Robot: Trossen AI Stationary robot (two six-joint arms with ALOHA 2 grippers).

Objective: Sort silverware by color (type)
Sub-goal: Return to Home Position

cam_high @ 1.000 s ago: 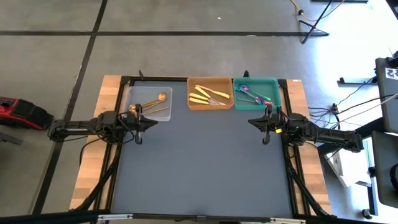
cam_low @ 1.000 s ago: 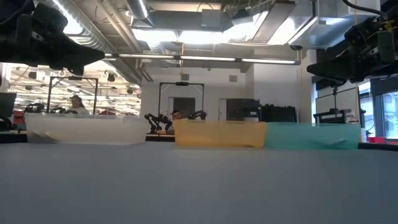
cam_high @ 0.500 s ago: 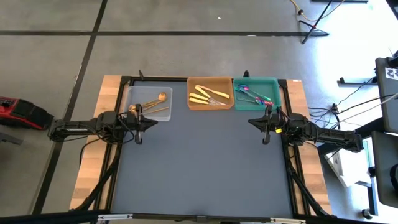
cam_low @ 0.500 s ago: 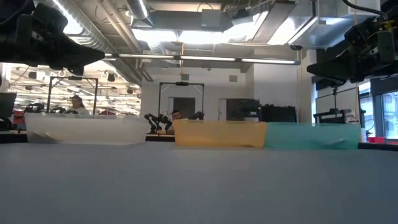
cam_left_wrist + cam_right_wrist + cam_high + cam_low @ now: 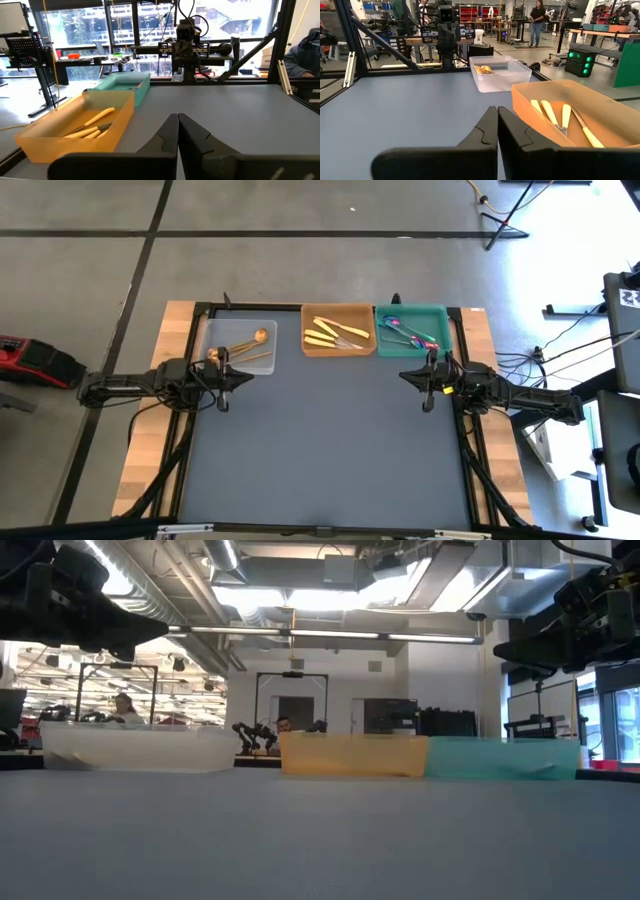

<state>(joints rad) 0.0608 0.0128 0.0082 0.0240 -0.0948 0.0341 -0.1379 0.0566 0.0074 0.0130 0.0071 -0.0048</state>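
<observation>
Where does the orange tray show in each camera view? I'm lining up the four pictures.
High view: orange tray, middle of three along the table's upper edge.
Low view: orange tray at centre, side wall only.
Left wrist view: orange tray nearest, teal tray behind it.
Right wrist view: orange tray nearest, clear tray beyond.
Shared landmark: the yellow knives inside it, hidden only in the low view.

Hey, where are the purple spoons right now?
In the high view, the purple spoons lie inside the teal tray, rightmost in the row of three, on the right arm's side, beside the orange tray.
</observation>
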